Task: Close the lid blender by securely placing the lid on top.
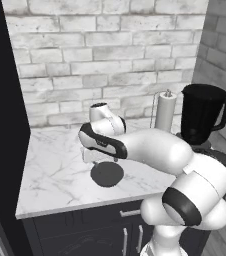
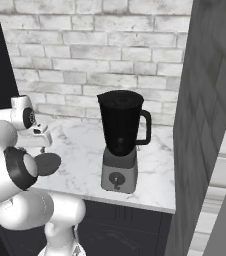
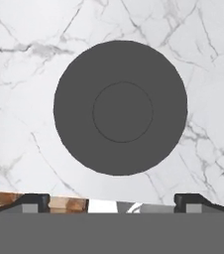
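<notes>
Left base view: lid point(image 1: 107, 174) lies flat on the marble worktop point(image 1: 55, 165), with the end effector point(image 1: 94, 156) just above its 11 o'clock edge; blender point(image 1: 202, 117) stands well apart at 2 o'clock, paper towel roll point(image 1: 165, 112) beside it. Right base view: blender point(image 2: 121, 140) at centre, its jar mouth uncovered; lid point(image 2: 47, 163) at its 9 o'clock. Hand view: lid point(image 3: 120, 107) at centre on the worktop, end effector point(image 3: 112, 201) released, fingertips point(image 3: 33, 201) spread wide at 6 o'clock, grasping nothing.
</notes>
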You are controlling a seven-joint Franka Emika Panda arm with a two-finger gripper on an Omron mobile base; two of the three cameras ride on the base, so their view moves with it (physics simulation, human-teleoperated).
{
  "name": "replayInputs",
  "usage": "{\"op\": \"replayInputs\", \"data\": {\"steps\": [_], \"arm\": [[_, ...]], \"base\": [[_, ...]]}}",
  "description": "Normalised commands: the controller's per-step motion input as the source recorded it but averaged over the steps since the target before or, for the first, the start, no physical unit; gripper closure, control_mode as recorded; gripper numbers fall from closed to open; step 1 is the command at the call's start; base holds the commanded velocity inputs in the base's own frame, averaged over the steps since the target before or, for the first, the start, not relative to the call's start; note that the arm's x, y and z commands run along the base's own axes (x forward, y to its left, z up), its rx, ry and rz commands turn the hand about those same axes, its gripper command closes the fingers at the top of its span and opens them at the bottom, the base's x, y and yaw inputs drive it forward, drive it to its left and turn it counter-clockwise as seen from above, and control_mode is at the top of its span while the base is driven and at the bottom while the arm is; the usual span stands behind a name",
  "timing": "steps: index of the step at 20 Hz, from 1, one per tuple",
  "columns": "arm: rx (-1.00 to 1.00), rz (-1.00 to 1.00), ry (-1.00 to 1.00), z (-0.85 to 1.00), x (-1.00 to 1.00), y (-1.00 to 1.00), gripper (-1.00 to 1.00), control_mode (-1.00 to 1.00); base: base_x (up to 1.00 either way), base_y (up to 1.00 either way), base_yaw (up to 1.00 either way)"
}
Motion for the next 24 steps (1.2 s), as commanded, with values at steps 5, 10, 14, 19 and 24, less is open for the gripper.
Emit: {"op": "replayInputs", "data": {"steps": [5, 10, 14, 19, 24], "arm": [[0.0, 0.0, 0.0, -0.31, 0.13, -0.02, -1.0, -1.0], [0.0, 0.0, 0.0, -0.26, 0.05, -0.17, -1.0, -1.0], [0.0, 0.0, 0.0, -0.24, 0.15, -0.03, -1.0, -1.0], [0.0, 0.0, 0.0, -0.17, 0.18, 0.0, -1.0, -1.0], [0.0, 0.0, 0.0, -0.17, 0.21, 0.0, -1.0, -1.0]], "base": [[0.0, 0.0, 0.0], [0.0, 0.0, 0.0], [0.0, 0.0, 0.0], [0.0, 0.0, 0.0], [0.0, 0.0, 0.0]]}}
